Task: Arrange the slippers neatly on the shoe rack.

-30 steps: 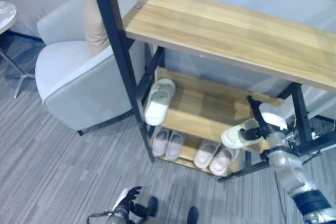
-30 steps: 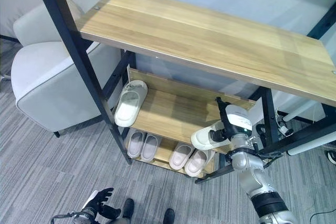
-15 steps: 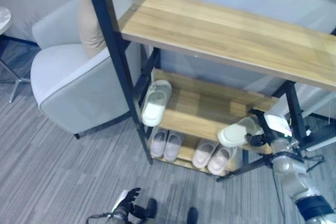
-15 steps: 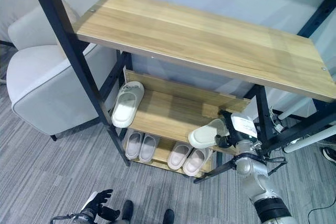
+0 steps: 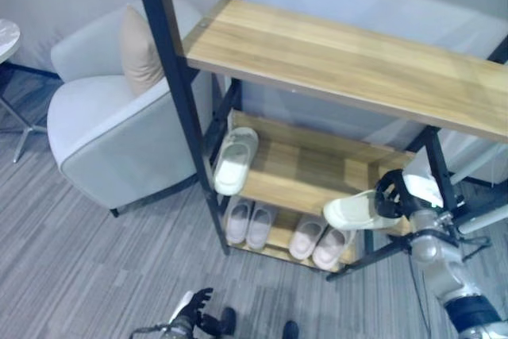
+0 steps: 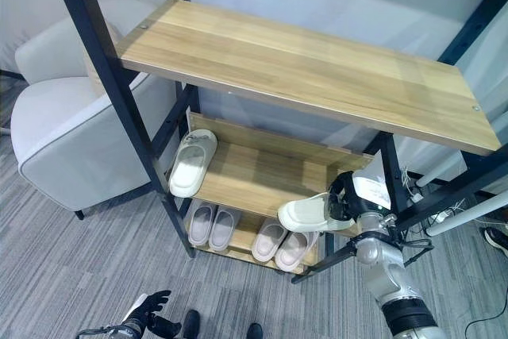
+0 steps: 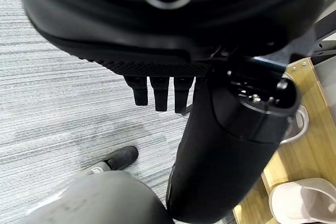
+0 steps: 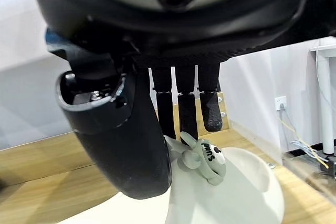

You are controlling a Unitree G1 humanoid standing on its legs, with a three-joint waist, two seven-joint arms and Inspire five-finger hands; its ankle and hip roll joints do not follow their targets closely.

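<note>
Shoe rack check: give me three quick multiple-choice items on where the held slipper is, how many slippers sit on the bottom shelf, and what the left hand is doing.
1. Where is the slipper in the right hand?
A. at the right front edge of the middle shelf
B. on the top shelf
C. on the armchair

2. How many slippers lie on the bottom shelf?
A. two
B. four
C. six

3. What is the state of the left hand?
A. curled round a slipper
B. fingers relaxed, holding nothing, low over the carpet
C. pressing on the top shelf

Answers:
1. A: both eye views show it jutting past that shelf's front edge, opposite the other white slipper at the left end.
2. B: two pairs lie side by side.
3. B: its wrist view shows loose fingers with only floor past them.
</note>
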